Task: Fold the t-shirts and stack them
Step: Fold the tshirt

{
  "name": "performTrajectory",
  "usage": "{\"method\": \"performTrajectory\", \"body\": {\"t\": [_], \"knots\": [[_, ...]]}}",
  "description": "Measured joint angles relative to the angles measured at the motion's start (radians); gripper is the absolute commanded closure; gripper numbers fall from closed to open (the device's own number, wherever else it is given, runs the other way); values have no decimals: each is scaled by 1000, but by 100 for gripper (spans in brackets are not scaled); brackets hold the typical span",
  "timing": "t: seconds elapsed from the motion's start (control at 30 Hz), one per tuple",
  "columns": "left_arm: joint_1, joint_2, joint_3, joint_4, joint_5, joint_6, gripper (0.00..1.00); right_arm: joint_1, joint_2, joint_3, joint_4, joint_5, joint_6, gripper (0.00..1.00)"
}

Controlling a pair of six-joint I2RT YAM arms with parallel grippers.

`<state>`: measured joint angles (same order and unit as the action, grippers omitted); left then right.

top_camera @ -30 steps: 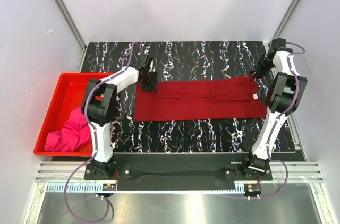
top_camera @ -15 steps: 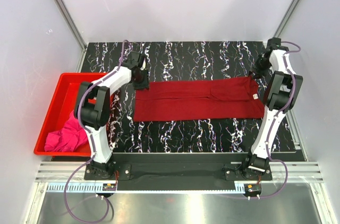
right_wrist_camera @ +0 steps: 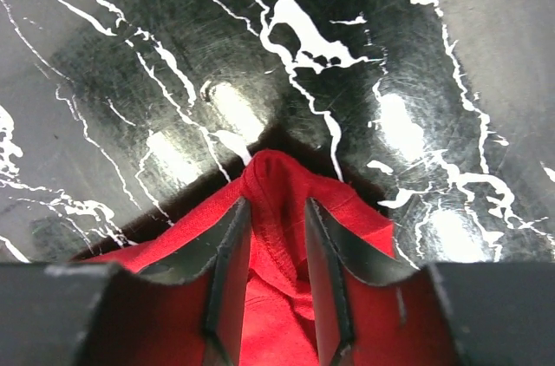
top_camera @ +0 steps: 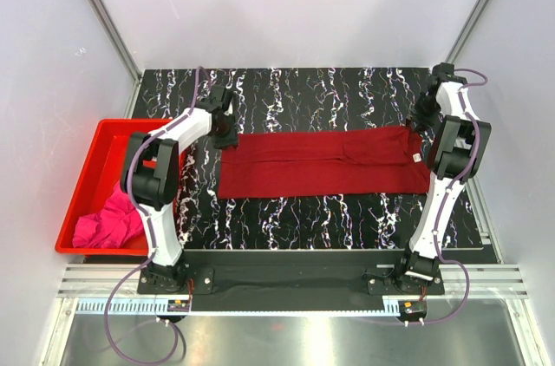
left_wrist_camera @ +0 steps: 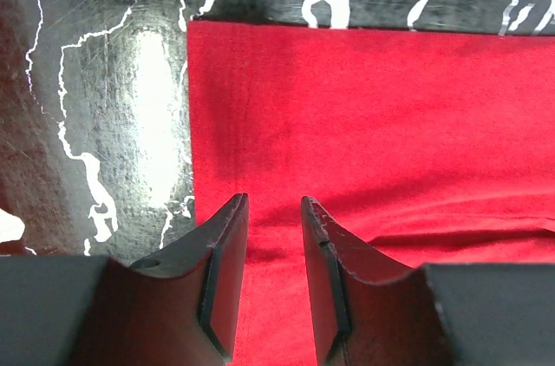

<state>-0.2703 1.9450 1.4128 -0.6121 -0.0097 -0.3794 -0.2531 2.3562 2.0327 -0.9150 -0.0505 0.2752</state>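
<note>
The dark crimson t-shirt (top_camera: 321, 162) lies flat on the black marbled table as a long folded strip, with its white neck label (top_camera: 417, 158) at the right end. My left gripper (top_camera: 224, 132) hovers at its far left corner. In the left wrist view the gripper (left_wrist_camera: 273, 201) is open over the flat red cloth (left_wrist_camera: 390, 123), with nothing between the fingers. My right gripper (top_camera: 418, 119) is at the far right corner. There the gripper (right_wrist_camera: 277, 203) is open, astride a raised ridge of red cloth (right_wrist_camera: 277, 175). The magenta pink t-shirt (top_camera: 108, 223) lies crumpled in the bin.
A rigid red plastic bin (top_camera: 104, 127) stands off the table's left edge, beside the left arm. White walls with metal posts close in the back and both sides. Bare black table (top_camera: 329, 93) runs behind the shirt and in front of it (top_camera: 329, 223).
My left gripper has swung left, from over the shirt's end to its far left corner. The right gripper has eased back a little and the shirt's right corner has settled.
</note>
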Motion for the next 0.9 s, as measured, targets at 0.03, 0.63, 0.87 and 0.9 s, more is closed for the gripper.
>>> {"method": "performTrajectory", "body": {"t": [0.03, 0.63, 0.87, 0.9], "knots": [[2, 5, 0, 0, -2, -3, 64, 0, 0, 0, -1, 6, -2, 66], [26, 52, -8, -8, -8, -15, 65, -3, 3, 29, -25, 64, -1, 100], [32, 52, -10, -3, -7, -22, 65, -35, 42, 31, -6, -5, 57, 100], [32, 52, -10, -3, -7, -22, 65, -37, 52, 37, -6, -19, 62, 100]]}}
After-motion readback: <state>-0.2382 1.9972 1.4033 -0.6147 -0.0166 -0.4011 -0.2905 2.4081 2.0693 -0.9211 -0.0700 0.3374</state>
